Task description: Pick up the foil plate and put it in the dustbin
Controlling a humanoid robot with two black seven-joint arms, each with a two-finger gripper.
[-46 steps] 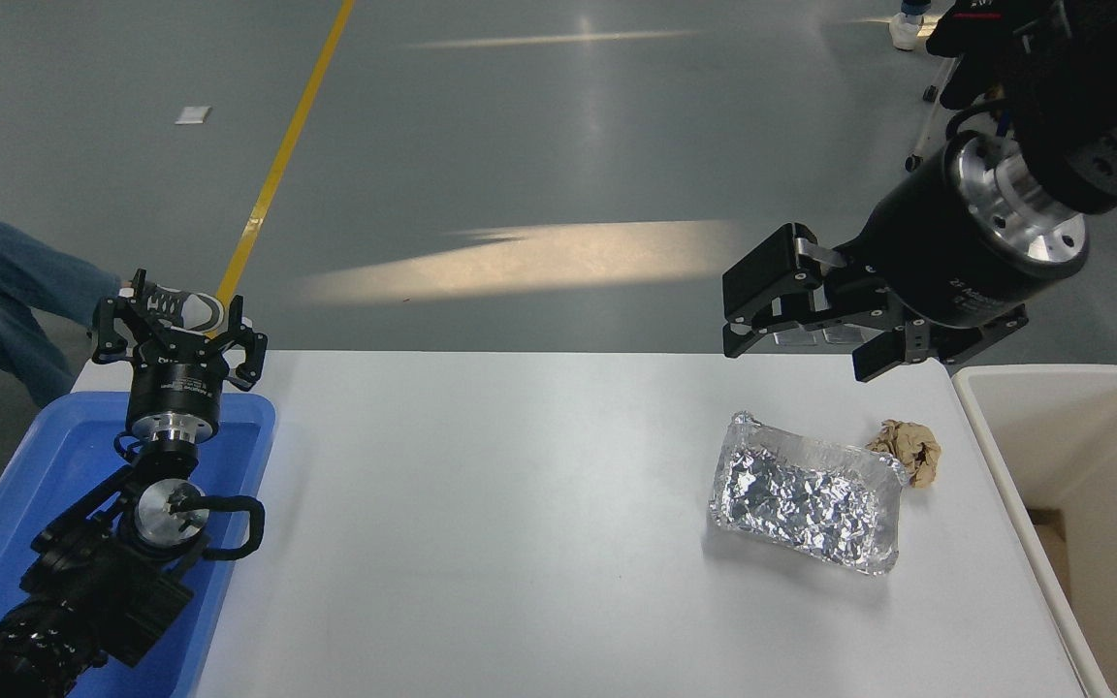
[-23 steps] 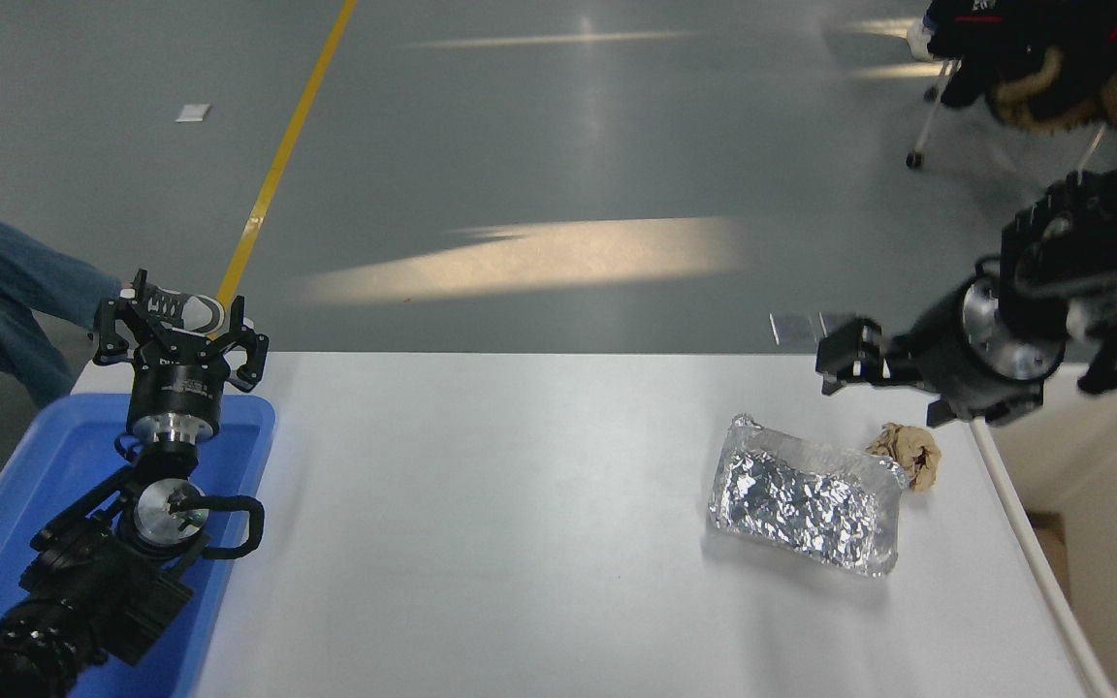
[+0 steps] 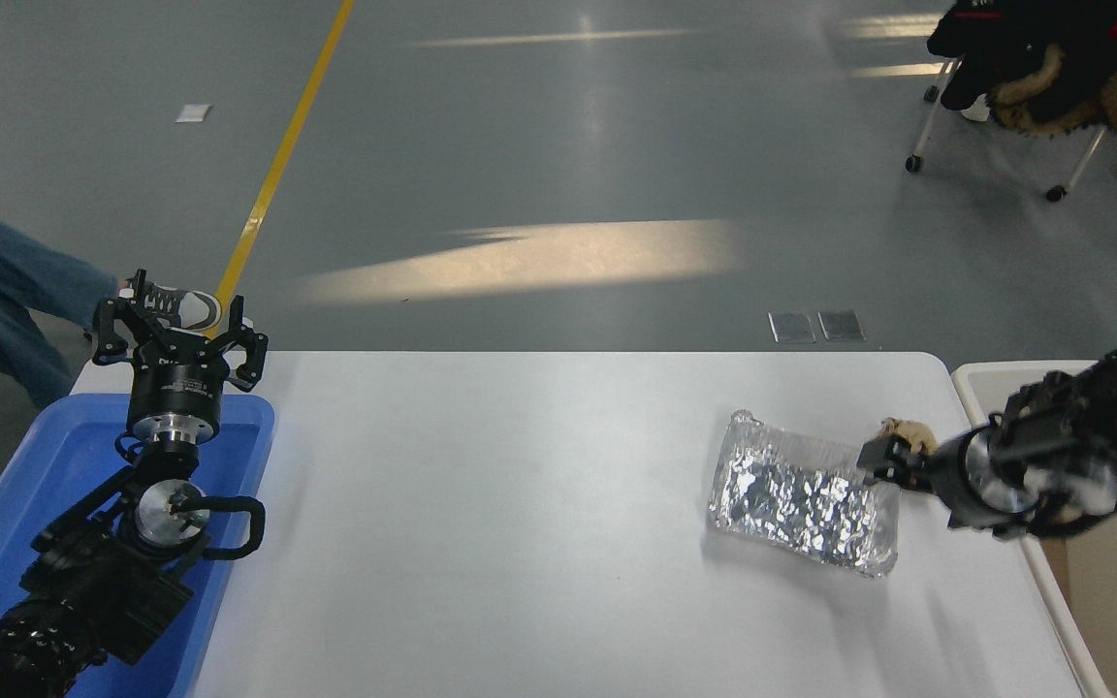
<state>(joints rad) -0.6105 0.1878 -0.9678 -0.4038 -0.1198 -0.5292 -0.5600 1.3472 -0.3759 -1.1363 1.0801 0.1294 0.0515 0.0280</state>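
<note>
The shiny, crinkled silver foil plate (image 3: 804,506), a shallow rectangular tray with rounded corners, lies flat on the white table (image 3: 520,504). Nothing has lifted it yet, so I'd say the task is at its very start: no grasp made, no carry, no drop.

The right gripper (image 3: 883,458) comes in low from the right edge, its black arm blurred with motion. Its tip shows at the plate's right-hand rim, at the far corner, but I cannot tell from here whether it is touching it or still above it. Nor can I tell how the jaws stand; the blur and the angle hide whether they are spread or closed, and I see nothing clearly caught between them. Just behind the tip, on the far side, sits a small crumpled brown paper wad (image 3: 906,431), close enough that it could get nudged or pinched along with the foil.

The large off-white plastic dustbin (image 3: 973,376), with its thick rounded rim, stands just to the right of the gripper, off the table's right end, partly hidden by the arm. From here it is a short trip once the plate is held.

What remains, as I judge it: close on the rim, lift, swing right over the bin, let go.

The left gripper (image 3: 175,334) is parked far off to the left, over a shallow blue plastic tray (image 3: 35,485), fingers spread, holding nothing.
</note>
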